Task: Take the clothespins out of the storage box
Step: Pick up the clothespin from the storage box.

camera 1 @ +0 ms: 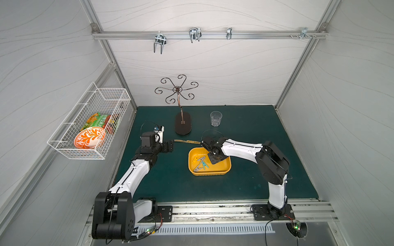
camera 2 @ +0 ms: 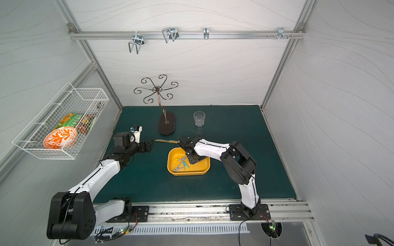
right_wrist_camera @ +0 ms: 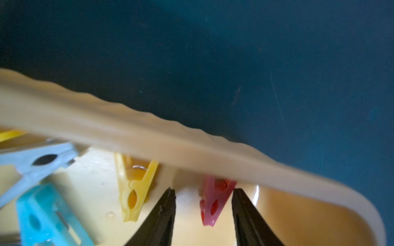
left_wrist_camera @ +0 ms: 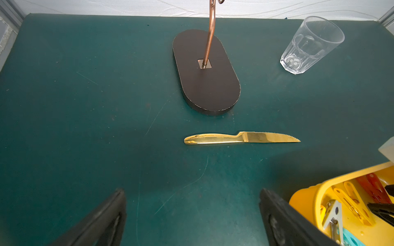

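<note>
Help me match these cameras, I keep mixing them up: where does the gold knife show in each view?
Both top views: the gold knife lies on the green mat just behind the storage box.
Left wrist: it lies between the stand's dark base and the storage box's corner.
Right wrist: not in it.
Shared landmark: the storage box's yellow rim, visible in every view.

A gold knife (left_wrist_camera: 241, 138) lies on the green mat (left_wrist_camera: 85, 127) near the hook stand (left_wrist_camera: 206, 85); a clear glass (left_wrist_camera: 309, 46) stands upright.
</note>
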